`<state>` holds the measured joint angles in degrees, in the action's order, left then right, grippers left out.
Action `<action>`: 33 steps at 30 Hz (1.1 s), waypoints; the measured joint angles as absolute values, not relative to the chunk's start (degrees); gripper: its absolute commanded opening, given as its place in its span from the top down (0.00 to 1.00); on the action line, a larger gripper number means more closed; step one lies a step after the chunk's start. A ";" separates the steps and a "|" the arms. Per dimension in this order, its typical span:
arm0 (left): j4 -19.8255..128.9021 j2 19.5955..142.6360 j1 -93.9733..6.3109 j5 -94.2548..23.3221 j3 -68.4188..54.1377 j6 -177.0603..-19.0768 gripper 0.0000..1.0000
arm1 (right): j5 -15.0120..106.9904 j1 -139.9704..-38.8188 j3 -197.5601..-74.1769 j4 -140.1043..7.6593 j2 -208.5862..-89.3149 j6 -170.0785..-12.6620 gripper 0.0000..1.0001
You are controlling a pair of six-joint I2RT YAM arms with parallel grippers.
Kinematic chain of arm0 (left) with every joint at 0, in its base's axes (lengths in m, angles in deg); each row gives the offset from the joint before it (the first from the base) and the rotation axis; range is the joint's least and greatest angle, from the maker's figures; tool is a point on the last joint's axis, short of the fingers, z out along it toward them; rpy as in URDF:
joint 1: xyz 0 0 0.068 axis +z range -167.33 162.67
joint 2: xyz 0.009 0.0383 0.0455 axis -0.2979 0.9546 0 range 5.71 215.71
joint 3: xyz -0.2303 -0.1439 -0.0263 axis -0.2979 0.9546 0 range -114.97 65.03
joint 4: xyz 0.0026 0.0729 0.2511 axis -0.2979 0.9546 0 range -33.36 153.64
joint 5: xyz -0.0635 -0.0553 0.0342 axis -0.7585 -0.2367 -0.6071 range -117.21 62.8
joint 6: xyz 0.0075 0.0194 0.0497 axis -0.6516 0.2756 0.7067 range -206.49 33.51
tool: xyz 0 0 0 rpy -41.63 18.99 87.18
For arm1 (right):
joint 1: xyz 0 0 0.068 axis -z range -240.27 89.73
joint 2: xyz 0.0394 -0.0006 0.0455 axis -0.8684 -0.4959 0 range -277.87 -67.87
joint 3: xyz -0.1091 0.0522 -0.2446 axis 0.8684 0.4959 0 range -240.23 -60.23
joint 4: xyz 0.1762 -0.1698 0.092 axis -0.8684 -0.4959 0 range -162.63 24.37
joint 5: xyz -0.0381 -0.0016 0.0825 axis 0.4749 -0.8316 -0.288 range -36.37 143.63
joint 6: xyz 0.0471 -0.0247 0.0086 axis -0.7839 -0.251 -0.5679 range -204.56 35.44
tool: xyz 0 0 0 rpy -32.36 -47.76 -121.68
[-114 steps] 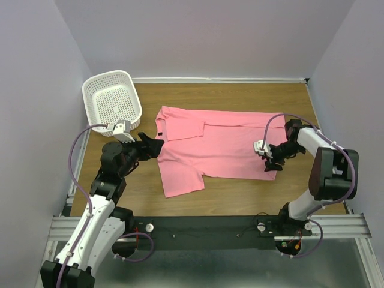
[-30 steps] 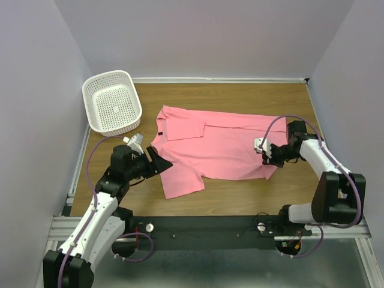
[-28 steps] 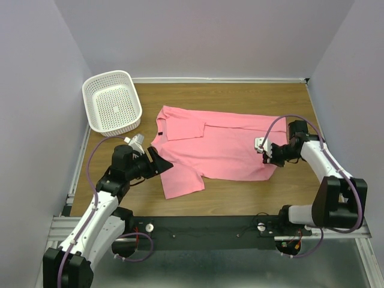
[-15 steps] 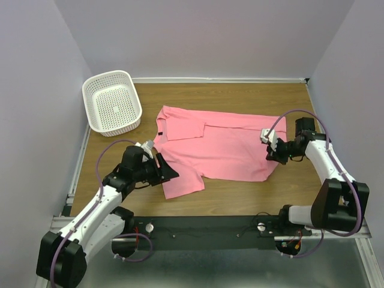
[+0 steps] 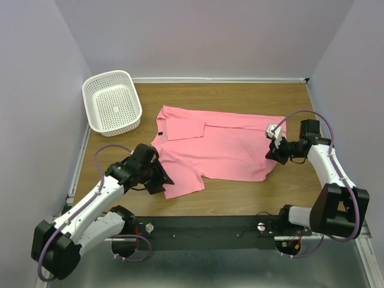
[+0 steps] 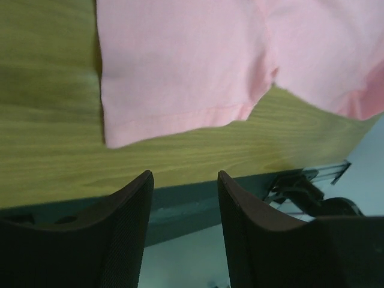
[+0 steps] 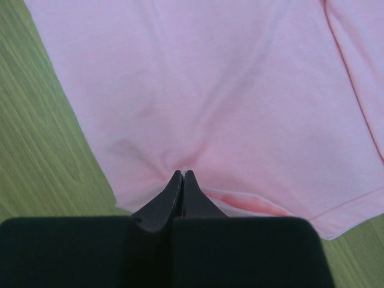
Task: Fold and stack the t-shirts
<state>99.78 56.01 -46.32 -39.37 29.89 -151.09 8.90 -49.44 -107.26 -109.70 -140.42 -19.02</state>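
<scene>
Grasping stage of the fold. The pink t-shirt (image 5: 216,141) lies spread flat across the middle of the wooden table (image 5: 240,96), collar to the left and hem to the right. The white basket (image 5: 96,90) sits at the far left, apart from it.

The right gripper (image 5: 277,153) is at the right edge of the shirt with its jaws pressed fully together. The wrist view shows them pinching the hem (image 7: 150,180), with small creases fanning out from the tips, so 1 corner looks secured.

The left gripper (image 5: 161,179) hovers at the near-left, just beside the near sleeve (image 5: 183,180). Its jaws are partway apart with nothing between them, and the cuff edge (image 6: 174,123) lies just ahead of the fingertips (image 6: 135,198).

Next, I reckon the left arm must drop onto that sleeve or shoulder edge and close. Then the 2 arms can lift and carry the cloth together. A thin pinch could slip off, because this cloth is soft.

The shirt itself is plain, without print, and mostly smooth. The far sleeve looks laid in over the chest, the near one sticks out, and stitching shows along the cuff.
</scene>
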 measured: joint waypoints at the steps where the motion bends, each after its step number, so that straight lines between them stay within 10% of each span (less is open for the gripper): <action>1: 101.07 57.65 -48.23 -38.73 29.92 -152.70 0.46 | 8.42 -49.09 -107.24 -109.44 -140.51 -19.15 0.99; 27: 102.51 78.70 -57.52 -27.06 28.17 -161.23 0.55 | 3.30 -44.48 -106.49 -108.48 -140.93 -19.61 0.99; 33: 100.32 79.84 -56.73 -26.12 28.23 -160.40 0.75 | 3.37 -44.39 -106.25 -108.50 -140.53 -19.65 1.00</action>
